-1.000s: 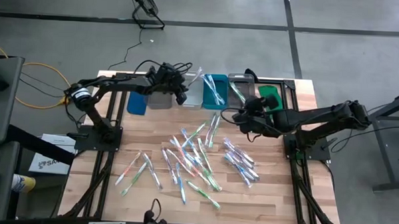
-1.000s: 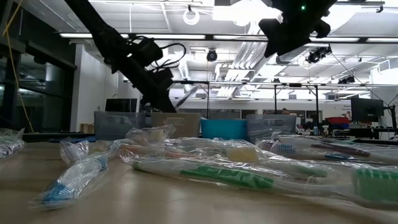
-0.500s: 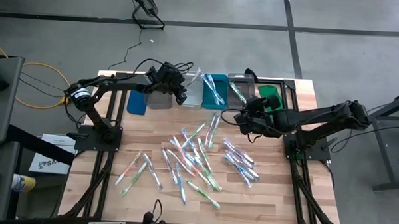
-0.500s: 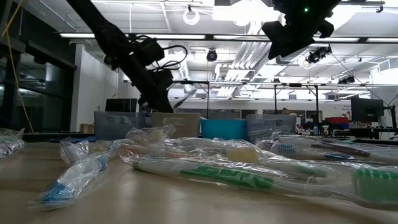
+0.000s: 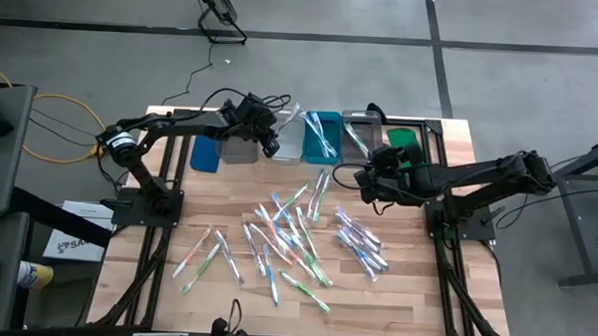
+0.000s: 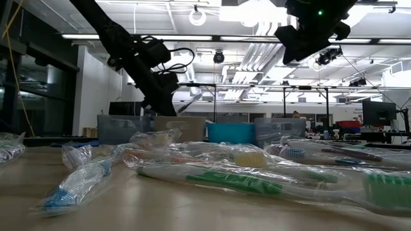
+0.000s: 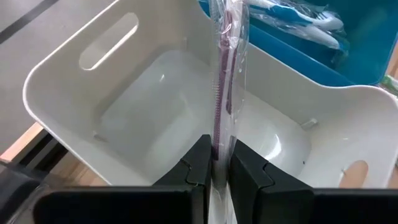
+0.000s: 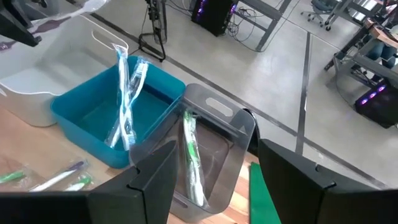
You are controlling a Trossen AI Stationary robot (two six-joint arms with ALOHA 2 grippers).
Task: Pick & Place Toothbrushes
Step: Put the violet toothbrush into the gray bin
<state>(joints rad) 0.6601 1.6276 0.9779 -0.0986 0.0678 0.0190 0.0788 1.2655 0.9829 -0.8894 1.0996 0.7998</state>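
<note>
Wooden slats made up the surface, and across its middle lay a loose scatter of wrapped toothbrushes, green, blue and pink, with a few off toward the lower left of the high frame.

Along the top edge stood a row of bins: a blue lid flat at the left, then a grey bin, a white bin, a teal bin and a clear bin, with a green lid at the right end. Two brushes stood in the teal bin and a green one leaned in the clear bin.

At the upper centre of the high frame the left gripper hung by the white bin. Its fingers were pinched nearly shut on a purple brush in a clear wrapper, which stood upright over the white bin's bare floor.

Right of centre, the right gripper hovered above the surface just below the clear bin. Its fingers stood wide apart with nothing between them.

From the low camera both arms showed dark against the ceiling lights, above the wrapped brushes in front.
</note>
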